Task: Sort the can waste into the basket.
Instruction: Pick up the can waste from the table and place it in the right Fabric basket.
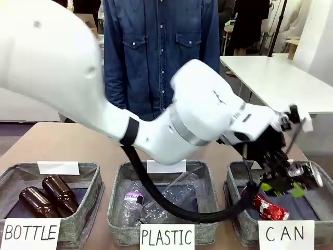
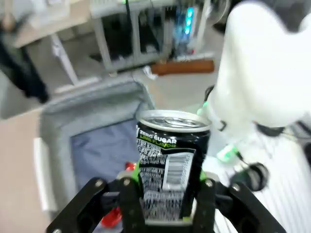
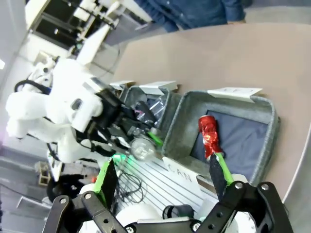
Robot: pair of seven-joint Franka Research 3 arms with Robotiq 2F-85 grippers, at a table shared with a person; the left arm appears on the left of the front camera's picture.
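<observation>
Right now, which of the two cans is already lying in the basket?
The shiny red dented can lies inside the grey woven CAN basket. The silver-and-black printed can is gripped above it by the left gripper.

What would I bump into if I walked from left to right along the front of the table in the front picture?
Brown bottles in the BOTTLE basket → clear plastic bottles in the PLASTIC basket → the CAN basket holding a red can, with the left gripper holding a black can over it.
</observation>
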